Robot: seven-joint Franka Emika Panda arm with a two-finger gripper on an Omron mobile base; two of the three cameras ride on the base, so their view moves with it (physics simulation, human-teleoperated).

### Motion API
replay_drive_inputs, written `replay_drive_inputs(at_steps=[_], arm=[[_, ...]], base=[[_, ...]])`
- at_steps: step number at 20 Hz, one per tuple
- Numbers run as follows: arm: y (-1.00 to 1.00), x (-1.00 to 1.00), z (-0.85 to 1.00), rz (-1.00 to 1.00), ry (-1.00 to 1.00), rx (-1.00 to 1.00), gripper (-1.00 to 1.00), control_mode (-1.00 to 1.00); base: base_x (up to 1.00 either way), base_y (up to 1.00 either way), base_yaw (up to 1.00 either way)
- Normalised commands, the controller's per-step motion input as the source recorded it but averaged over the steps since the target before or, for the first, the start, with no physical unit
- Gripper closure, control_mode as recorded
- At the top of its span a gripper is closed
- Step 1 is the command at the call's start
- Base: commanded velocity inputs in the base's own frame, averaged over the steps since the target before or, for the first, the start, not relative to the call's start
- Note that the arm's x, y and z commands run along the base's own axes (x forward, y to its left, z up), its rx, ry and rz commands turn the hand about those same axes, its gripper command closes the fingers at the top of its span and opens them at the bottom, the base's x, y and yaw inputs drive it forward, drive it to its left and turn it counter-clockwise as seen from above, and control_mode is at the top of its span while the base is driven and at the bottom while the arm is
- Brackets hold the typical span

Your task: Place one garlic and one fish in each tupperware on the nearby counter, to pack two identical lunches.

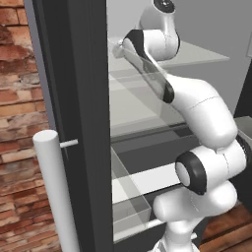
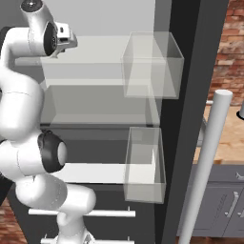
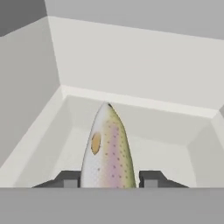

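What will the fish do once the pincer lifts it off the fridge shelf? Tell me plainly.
The fish tapers to a narrow point, so it may slide out lengthwise. Its skin looks smooth and rounded, so probably slippery between the pincer tips set close on either side. It looks small, likely light, and may pivot if gripped off-centre.

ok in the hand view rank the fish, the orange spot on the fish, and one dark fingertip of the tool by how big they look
1. The fish, by far the largest, though it sits very near the camera.
2. A dark fingertip, of which just the top shows.
3. The orange spot, clearly smaller than the fingertip.
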Motion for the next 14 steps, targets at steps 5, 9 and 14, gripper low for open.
replay_drive_inputs(at_steps=[5, 9, 14], arm=[[-0.29, -1.00, -0.13, 0.00, -0.28, 0.00, 1.00, -1.00], [-0.36, -1.00, -0.05, 0.00, -0.23, 0.02, 1.00, -1.00], [-0.55, -1.00, 0.00, 0.00, -0.07, 0.08, 1.00, -1.00]], base=[[0.00, 0.00, 0.00], [0.00, 0.00, 0.00], [0.00, 0.00, 0.00]])
